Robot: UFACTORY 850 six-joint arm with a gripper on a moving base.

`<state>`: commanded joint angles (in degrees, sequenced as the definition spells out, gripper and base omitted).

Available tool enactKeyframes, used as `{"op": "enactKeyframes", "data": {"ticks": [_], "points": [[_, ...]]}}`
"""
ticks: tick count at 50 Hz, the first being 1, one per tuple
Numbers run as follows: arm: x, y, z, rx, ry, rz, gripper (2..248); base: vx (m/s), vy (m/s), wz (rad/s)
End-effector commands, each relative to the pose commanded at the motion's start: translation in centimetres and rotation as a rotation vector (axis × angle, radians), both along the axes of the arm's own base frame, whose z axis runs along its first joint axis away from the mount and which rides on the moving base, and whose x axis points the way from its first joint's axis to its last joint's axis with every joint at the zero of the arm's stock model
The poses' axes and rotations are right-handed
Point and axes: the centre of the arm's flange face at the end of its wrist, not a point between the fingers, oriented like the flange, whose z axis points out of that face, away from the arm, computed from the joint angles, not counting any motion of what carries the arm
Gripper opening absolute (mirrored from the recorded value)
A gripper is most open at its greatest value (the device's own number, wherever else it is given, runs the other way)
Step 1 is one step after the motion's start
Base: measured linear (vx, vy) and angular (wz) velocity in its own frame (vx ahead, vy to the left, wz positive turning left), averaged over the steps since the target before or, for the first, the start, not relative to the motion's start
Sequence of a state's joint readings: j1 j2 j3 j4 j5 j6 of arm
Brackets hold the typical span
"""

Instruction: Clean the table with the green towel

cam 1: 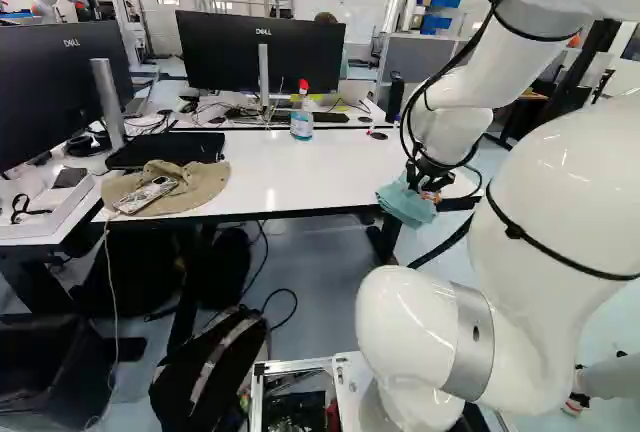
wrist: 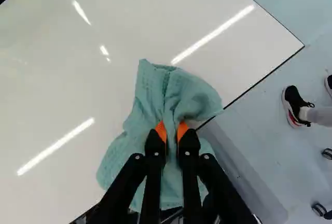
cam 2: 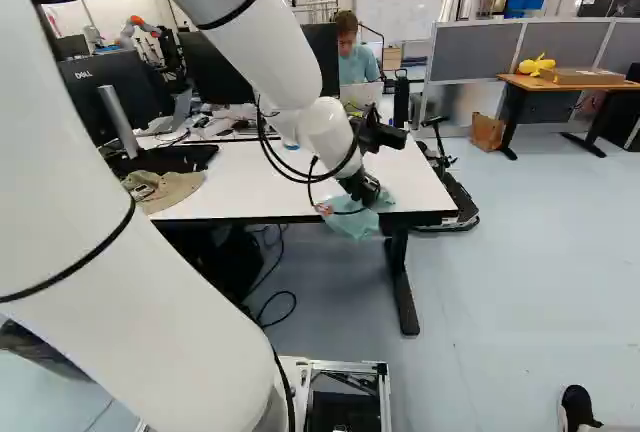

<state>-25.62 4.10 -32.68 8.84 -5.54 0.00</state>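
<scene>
Two orange pads of hand point(cam 1: 428, 193) clamped on green towel point(wrist: 171, 94), over table edge point(wrist: 264, 79).

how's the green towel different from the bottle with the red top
The towel is limp and bunched; the bottle stands upright. The gripper pinches the towel at the table's edge, while the bottle stands free, farther back. Both look partly bluish.

Table point(wrist: 62, 89) partly outside wrist cam
</scene>
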Motion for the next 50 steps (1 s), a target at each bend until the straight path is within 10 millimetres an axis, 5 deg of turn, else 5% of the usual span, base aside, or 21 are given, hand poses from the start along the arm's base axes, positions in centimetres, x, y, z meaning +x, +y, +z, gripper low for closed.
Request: {"op": "enactKeyframes", "data": {"ticks": [38,50], "points": [[7.3,0.7,0.1,-0.002,-0.004,0.082,42,0.000,0.000,0.000],[7.5,0.4,0.1,-0.002,-0.005,0.079,42,0.000,0.000,0.000]]}}
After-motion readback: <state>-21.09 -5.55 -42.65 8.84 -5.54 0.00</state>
